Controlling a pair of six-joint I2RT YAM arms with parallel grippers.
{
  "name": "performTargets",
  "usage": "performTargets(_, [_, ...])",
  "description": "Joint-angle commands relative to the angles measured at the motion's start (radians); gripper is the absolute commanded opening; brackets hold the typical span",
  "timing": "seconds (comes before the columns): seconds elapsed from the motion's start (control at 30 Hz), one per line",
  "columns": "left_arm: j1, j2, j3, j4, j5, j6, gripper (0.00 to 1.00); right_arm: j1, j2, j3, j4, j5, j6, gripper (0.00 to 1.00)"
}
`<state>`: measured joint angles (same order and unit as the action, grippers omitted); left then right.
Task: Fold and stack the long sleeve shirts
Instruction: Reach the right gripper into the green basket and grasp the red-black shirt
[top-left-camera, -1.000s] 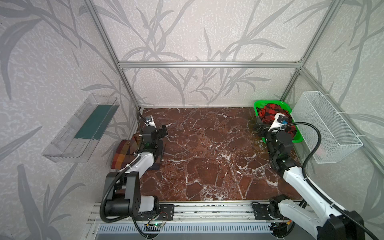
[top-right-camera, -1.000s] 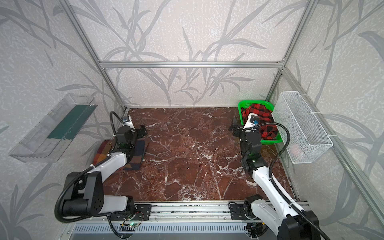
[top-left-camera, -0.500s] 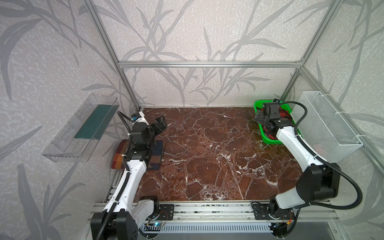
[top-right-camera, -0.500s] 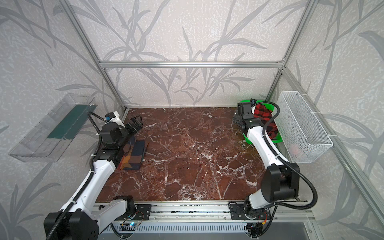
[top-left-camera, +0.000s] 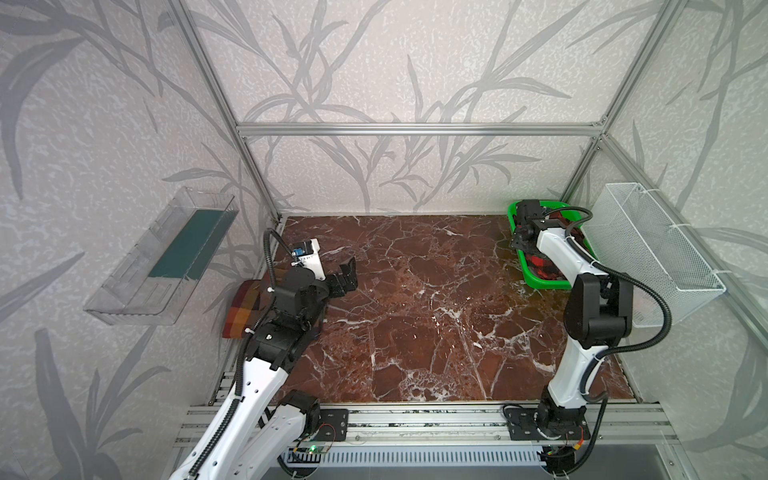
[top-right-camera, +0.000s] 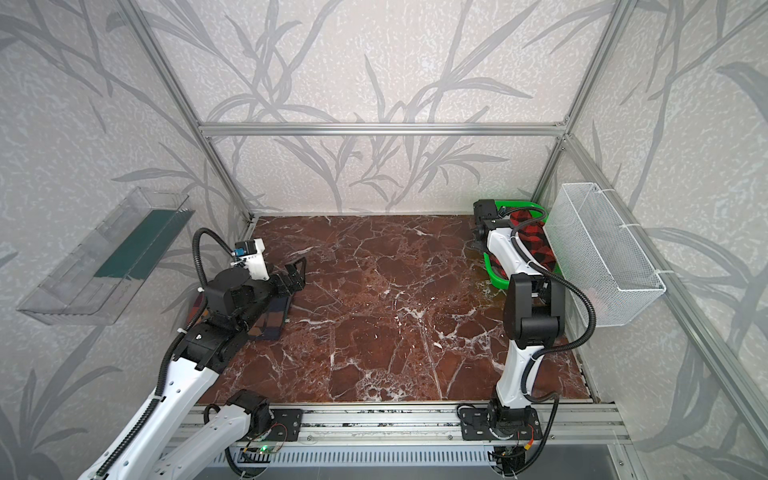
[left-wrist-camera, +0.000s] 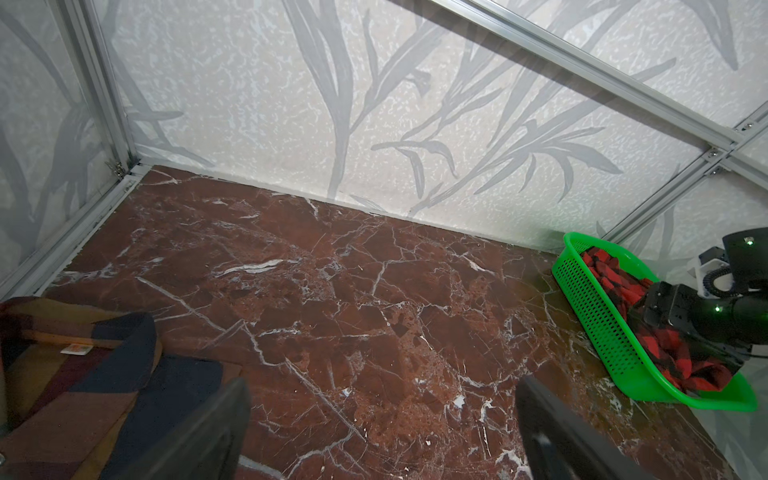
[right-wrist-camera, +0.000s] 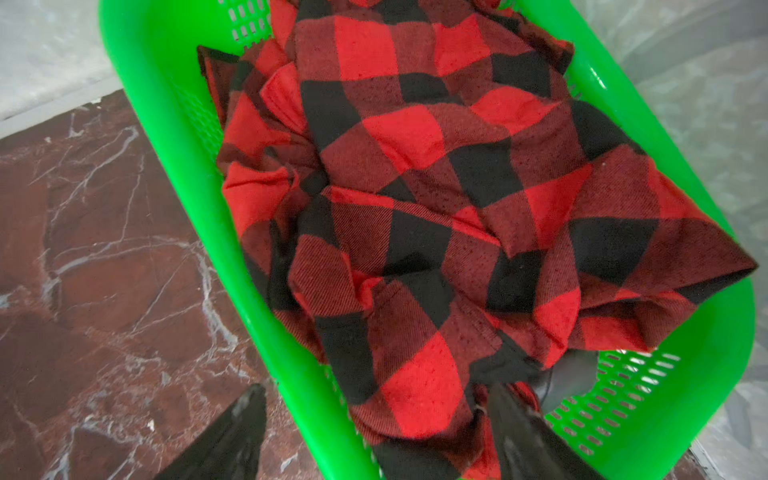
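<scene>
The right gripper (right-wrist-camera: 376, 399) is spread astride the wall of the green basket (right-wrist-camera: 166, 124), over the red-and-black shirt (right-wrist-camera: 436, 187) crumpled inside, so rim could be pinched with cloth and basket dragged; the left gripper (top-left-camera: 348, 275) is spread well away.

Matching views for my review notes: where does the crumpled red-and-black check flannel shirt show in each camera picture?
Top view: red-and-black check flannel shirt in the far right corner, partly behind the right arm.
Top view: shirt beside the white wire basket.
Left wrist: shirt at the right edge, partly behind the right gripper.
Right wrist: shirt close up, filling most of the picture.
Shared landmark: the green perforated plastic basket holding it.
</scene>
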<state>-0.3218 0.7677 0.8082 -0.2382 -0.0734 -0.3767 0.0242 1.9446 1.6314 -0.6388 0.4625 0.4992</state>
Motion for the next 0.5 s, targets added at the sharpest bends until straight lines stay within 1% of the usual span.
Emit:
performTargets(0.0, [-0.017, -0.008, -0.008, -0.038, -0.05, 0.054, 0.99, -0.019, 0.026, 0.059, -0.028, -0.014, 0.03, 0.81])
performTargets(0.03, [-0.02, -0.008, -0.008, -0.037, -0.052, 0.053, 0.99, -0.024, 0.042, 0.072, -0.03, -0.023, 0.03, 0.78])
performTargets(0.13, [-0.028, -0.008, -0.011, -0.038, -0.052, 0.052, 0.99, -0.037, 0.093, 0.108, -0.049, -0.046, 0.039, 0.76])
performTargets(0.37, [-0.048, -0.002, -0.01, -0.044, -0.075, 0.056, 0.99, -0.044, 0.154, 0.125, -0.051, -0.085, 0.038, 0.76])
performTargets(0.47, [-0.05, -0.002, -0.01, -0.043, -0.083, 0.056, 0.99, -0.044, 0.167, 0.118, -0.041, -0.104, 0.035, 0.71])
